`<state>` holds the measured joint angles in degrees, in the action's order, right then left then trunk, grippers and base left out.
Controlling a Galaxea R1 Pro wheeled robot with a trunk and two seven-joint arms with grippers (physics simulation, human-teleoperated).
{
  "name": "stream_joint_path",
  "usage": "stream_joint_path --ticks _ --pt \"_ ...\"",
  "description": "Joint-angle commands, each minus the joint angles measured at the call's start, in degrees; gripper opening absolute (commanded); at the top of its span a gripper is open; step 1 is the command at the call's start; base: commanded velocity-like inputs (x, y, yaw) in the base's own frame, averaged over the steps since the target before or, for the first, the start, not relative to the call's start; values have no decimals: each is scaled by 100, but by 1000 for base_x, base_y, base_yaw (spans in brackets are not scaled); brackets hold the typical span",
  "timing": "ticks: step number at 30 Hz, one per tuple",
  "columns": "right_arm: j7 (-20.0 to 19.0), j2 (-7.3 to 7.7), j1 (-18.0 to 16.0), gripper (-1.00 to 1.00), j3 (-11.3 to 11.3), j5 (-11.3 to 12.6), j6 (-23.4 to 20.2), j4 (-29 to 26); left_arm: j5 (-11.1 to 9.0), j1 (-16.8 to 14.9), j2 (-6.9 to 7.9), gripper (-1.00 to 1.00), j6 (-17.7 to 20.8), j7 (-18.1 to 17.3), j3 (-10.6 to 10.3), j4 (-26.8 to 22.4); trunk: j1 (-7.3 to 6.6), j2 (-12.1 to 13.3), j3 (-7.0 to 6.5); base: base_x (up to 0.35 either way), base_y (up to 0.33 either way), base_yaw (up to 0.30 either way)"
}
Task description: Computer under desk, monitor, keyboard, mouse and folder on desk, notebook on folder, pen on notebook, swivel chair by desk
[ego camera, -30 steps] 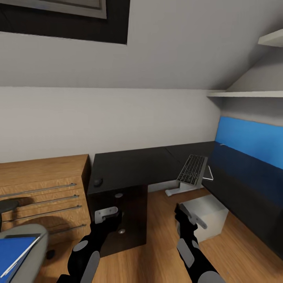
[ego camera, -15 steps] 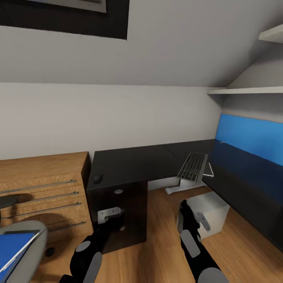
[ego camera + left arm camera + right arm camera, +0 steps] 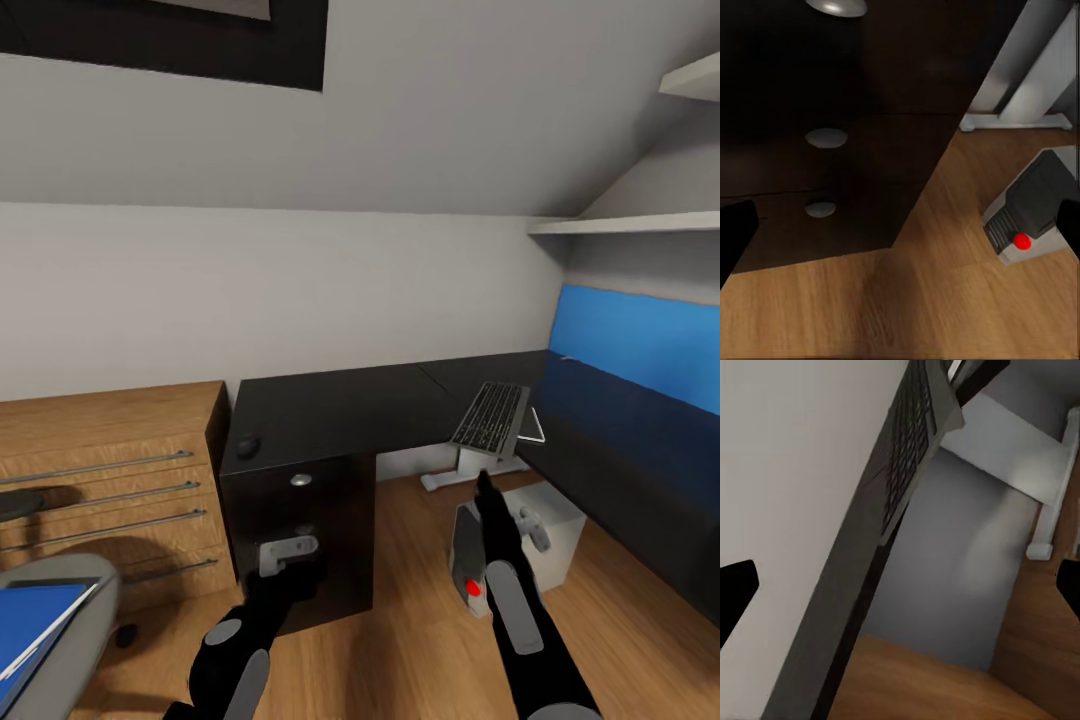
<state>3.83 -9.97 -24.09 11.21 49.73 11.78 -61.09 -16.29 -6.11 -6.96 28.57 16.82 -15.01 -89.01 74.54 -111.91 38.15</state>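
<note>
The black desk [image 3: 330,408] runs along the wall and turns right. The keyboard [image 3: 490,418] lies tilted, overhanging the desk's inner edge; it also shows in the right wrist view [image 3: 911,442]. The tiny mouse [image 3: 247,446] sits near the desk's left end. The grey computer [image 3: 548,515] stands on the floor, its dark front with a red button [image 3: 1021,241]. My right gripper [image 3: 520,522] hovers open above it, facing the keyboard. My left gripper [image 3: 290,555] is open before the desk's drawers [image 3: 825,137]. The swivel chair [image 3: 70,640] holds the blue folder [image 3: 28,625]. Monitor, notebook and pen are out of view.
A low light-wood cabinet [image 3: 100,465] stands left of the desk. A bright blue wall panel [image 3: 640,345] and white shelves [image 3: 620,225] are at the right. A white desk foot [image 3: 465,478] rests on the wood floor [image 3: 410,640] between the drawers and the computer.
The view has shifted slightly as the camera moved. My right arm has stretched forward toward the computer. The left gripper stays low before the drawers.
</note>
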Motion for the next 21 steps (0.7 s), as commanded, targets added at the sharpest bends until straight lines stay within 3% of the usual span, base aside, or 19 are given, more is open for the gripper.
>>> stream_joint_path --ticks 1,3,4,5,8,14,21 --pt "6 -2 9 100 3 106 -59 -68 -59 -4 1 100 17 53 -34 3 -1 -3 6 0 0 0" --pt "5 -2 25 100 7 236 -202 -162 -59 -4 4 100 17 51 -91 21 -1 -3 6 0 0 0" --pt "7 -2 42 100 16 553 -493 -263 -59 -4 12 100 13 50 -221 93 -1 -3 6 0 0 0" --pt "6 -2 46 100 18 679 -585 -288 -59 -4 15 100 11 50 -259 119 -1 -3 6 0 0 0" --pt "3 5 51 100 25 856 -694 -324 -55 -4 17 100 9 45 -374 222 -1 -3 6 3 0 0" --pt "-13 74 54 100 28 926 -735 -362 -51 -4 19 100 9 41 -705 373 -1 -3 6 132 0 0" --pt "-25 90 54 100 30 933 -726 -358 -50 -4 15 100 12 40 -822 440 -1 -3 6 290 0 0"
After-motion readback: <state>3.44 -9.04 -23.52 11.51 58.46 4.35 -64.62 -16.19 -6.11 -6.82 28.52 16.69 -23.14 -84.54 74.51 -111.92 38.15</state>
